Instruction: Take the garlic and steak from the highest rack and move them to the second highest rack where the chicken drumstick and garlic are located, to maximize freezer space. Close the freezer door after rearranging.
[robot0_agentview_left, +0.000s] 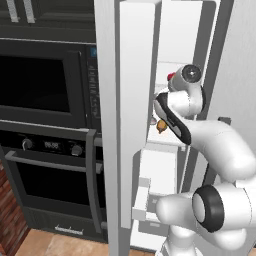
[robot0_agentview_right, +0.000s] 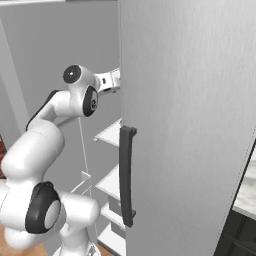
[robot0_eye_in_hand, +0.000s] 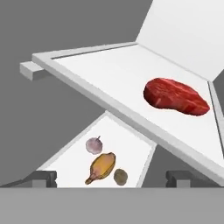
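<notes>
No readable text, labels or numbers anywhere except the digits on the oven's display.

Tool (robot0_eye_in_hand: 111, 177) open, empty, arm raised.

The steak (robot0_eye_in_hand: 176, 96), a flat dark-red slab with rounded edges, lies alone on the highest rack (robot0_eye_in_hand: 109, 74), a white plate with a thin raised lip. On the second highest rack (robot0_eye_in_hand: 131, 144) below lie the orange-brown chicken drumstick (robot0_eye_in_hand: 101, 167), a pale garlic bulb (robot0_eye_in_hand: 93, 145) and a small brownish lump (robot0_eye_in_hand: 120, 176) just beside the drumstick. The freezer door (robot0_agentview_left: 132, 120) stands open.

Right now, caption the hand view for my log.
Steak alone on the highest rack; chicken drumstick, garlic bulb and small brownish lump below.
</notes>
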